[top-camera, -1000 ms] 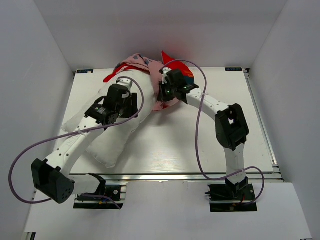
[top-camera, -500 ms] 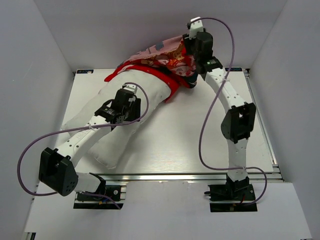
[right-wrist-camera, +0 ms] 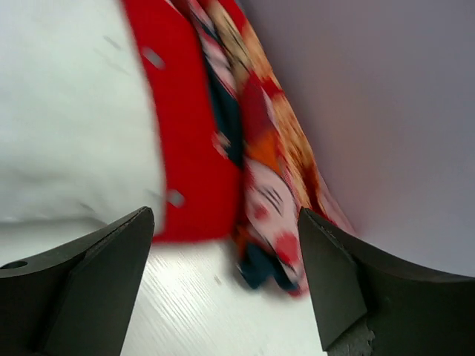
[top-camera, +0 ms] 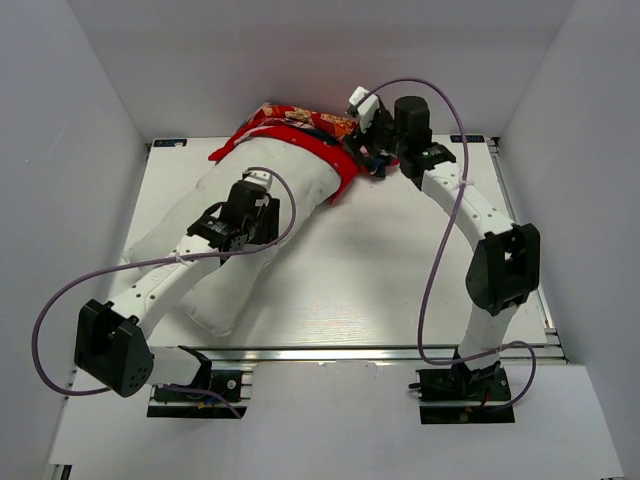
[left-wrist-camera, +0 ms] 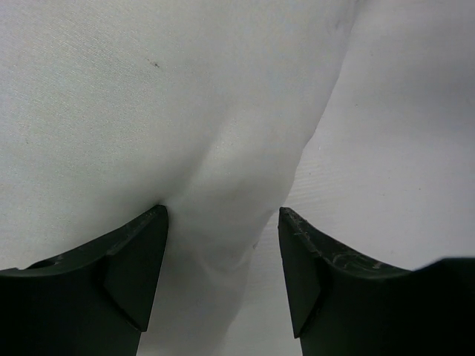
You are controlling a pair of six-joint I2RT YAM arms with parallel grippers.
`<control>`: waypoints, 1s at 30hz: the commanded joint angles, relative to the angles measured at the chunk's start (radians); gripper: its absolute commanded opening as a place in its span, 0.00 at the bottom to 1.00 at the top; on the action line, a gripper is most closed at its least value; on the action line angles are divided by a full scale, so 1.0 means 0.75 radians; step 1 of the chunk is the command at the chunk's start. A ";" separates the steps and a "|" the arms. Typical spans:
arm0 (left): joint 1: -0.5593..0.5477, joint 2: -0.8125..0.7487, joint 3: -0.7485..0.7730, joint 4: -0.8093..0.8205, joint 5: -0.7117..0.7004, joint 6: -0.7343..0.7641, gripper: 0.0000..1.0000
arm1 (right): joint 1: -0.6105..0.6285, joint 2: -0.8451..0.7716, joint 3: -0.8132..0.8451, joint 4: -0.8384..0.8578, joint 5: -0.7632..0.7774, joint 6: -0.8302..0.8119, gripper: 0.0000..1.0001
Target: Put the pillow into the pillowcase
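The white pillow [top-camera: 210, 290] lies slanted from the near left to the far middle of the table. The red printed pillowcase [top-camera: 290, 125] covers its far end, by the back wall. My left gripper [top-camera: 250, 205] presses down on the pillow's middle. In the left wrist view this gripper [left-wrist-camera: 223, 215] is open, with the pillow [left-wrist-camera: 111, 96] edge bulging between the fingers and a gap at the right one. My right gripper [top-camera: 368, 145] hovers open by the pillowcase's right end. The right wrist view shows that gripper [right-wrist-camera: 226, 219] empty, the pillowcase [right-wrist-camera: 193, 148] and pillow [right-wrist-camera: 67, 111] beyond it.
The white table [top-camera: 400, 270] is boxed in by grey walls at the back [top-camera: 320, 60] and both sides. A metal rail [top-camera: 350, 353] runs along the near edge, where the arm bases stand. Purple cables loop off both arms.
My right gripper swung the pillowcase up over the pillow's far end, then opened and let it go; the case now lies lower, draped on the pillow. The left arm shifted only slightly.
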 commanded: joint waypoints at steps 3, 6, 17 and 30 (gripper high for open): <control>0.001 -0.048 -0.024 -0.025 -0.053 0.011 0.71 | 0.109 0.037 0.048 0.018 -0.239 0.113 0.83; 0.001 -0.068 -0.012 -0.037 -0.074 0.003 0.71 | 0.152 0.142 0.158 -0.008 -0.202 0.154 0.83; 0.001 -0.172 0.080 -0.050 -0.166 0.023 0.71 | 0.201 0.461 0.478 0.041 0.140 0.126 0.83; 0.001 0.171 0.043 0.384 -0.096 0.318 0.72 | 0.199 0.526 0.460 0.008 0.116 0.074 0.47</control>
